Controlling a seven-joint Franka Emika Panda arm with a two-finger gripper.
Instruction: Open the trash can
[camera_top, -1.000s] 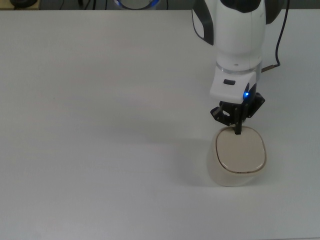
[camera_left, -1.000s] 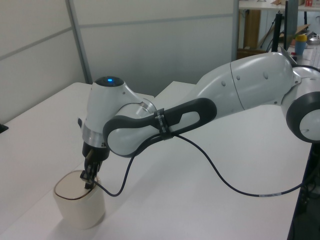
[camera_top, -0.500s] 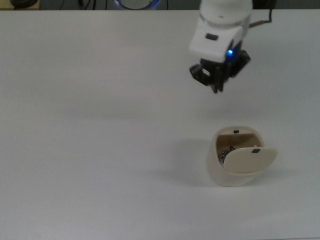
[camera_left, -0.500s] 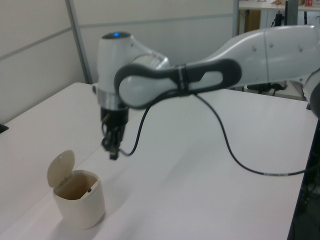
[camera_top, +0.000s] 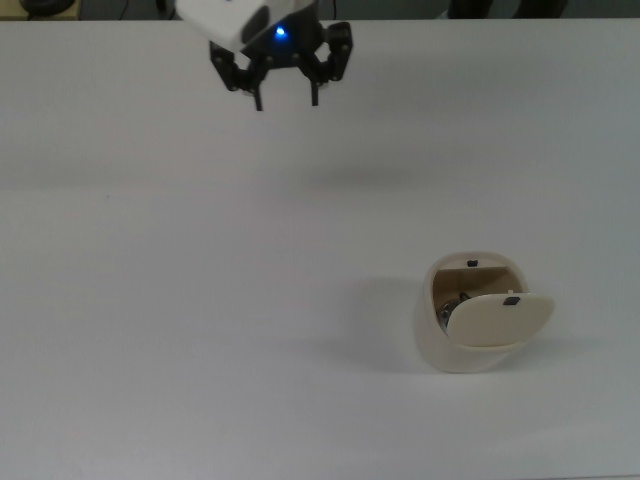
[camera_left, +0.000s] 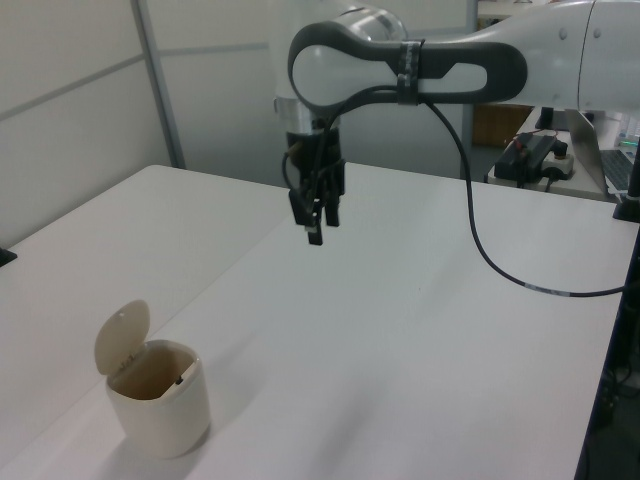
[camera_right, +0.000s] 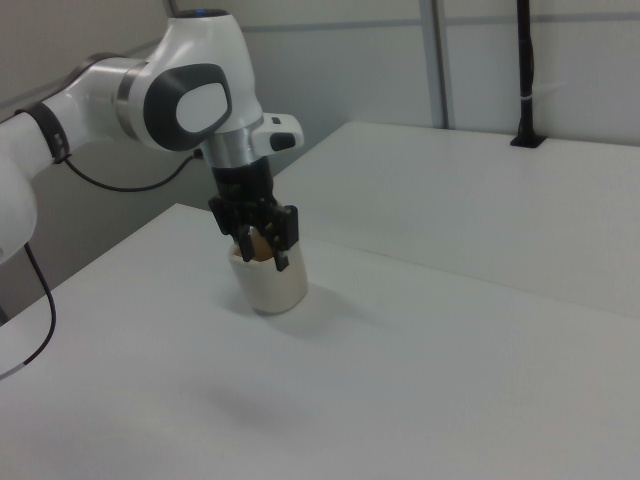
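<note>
The trash can stands on the white counter, lid hinged up. The empty tool, fingers parted, hangs well away from it; the task appears done, leaving only retreat.

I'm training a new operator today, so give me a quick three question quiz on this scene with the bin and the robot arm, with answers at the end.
1. True or false: the lid of the trash can is closed.
2. The gripper is: A) clamped on the lid, B) inside the can, C) in the air, away from the can.
3. Fill in: the gripper's fingers are ____ and hold nothing.

Key:
1. False. The lid stands up and the inside shows.
2. C. In the top view it sits near the upper edge, well apart from the can.
3. Open.
</note>
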